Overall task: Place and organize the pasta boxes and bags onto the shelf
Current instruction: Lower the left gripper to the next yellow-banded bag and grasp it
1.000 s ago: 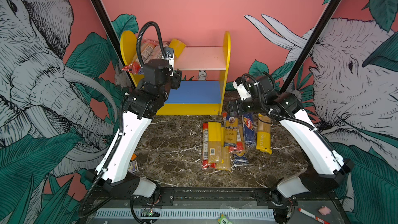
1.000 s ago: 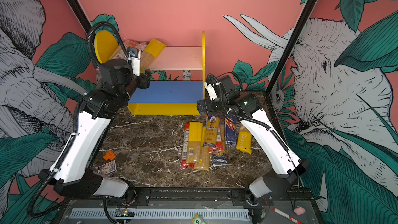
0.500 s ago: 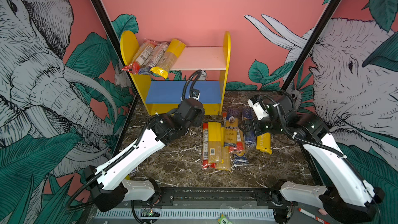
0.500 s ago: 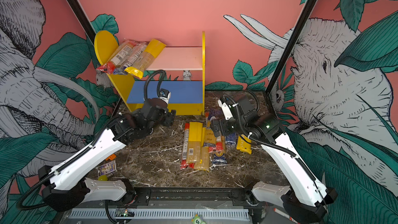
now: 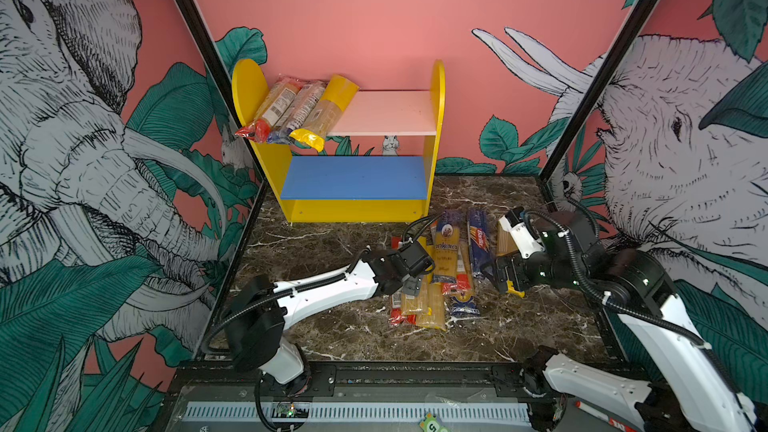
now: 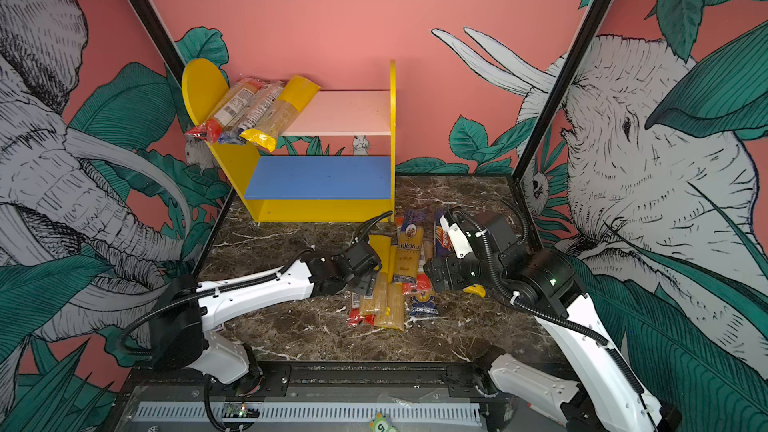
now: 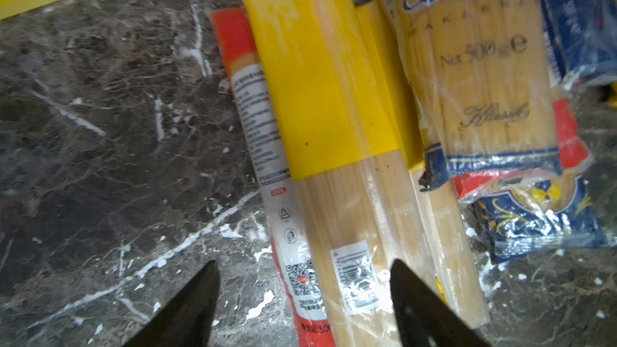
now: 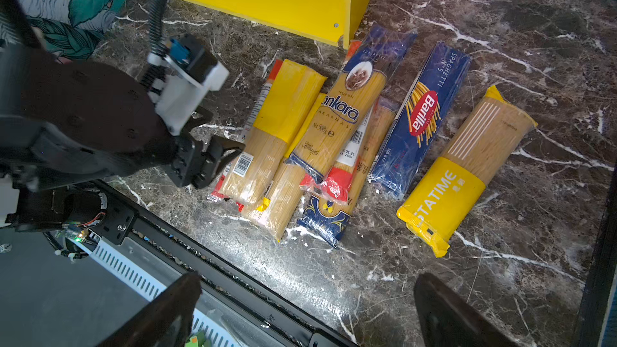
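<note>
The left gripper point(image 7: 303, 263) hangs with jaws spread astride a yellow-topped spaghetti bag point(image 7: 320, 95) in the pile on the marble table point(image 7: 100, 128) — not clamping it. The right gripper point(image 8: 309, 277) gapes wide, empty, near the Barilla box point(image 8: 420, 118). Three bags point(image 5: 299, 112) lie on the pink upper board of the shelf point(image 5: 249, 89).

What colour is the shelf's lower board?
The lower board is blue, best in a top view.

Tabletop point(image 5: 324, 326): dark marble, white-veined; shelf point(image 5: 437, 118) at rear.
Upper board point(image 5: 386, 112): three spaghetti bags point(image 5: 299, 112) side by side, left end, tips overhanging front.
Marble before shelf: overlapping pasta packs point(image 5: 446, 251); Barilla box point(image 5: 480, 238) just beside.
</note>
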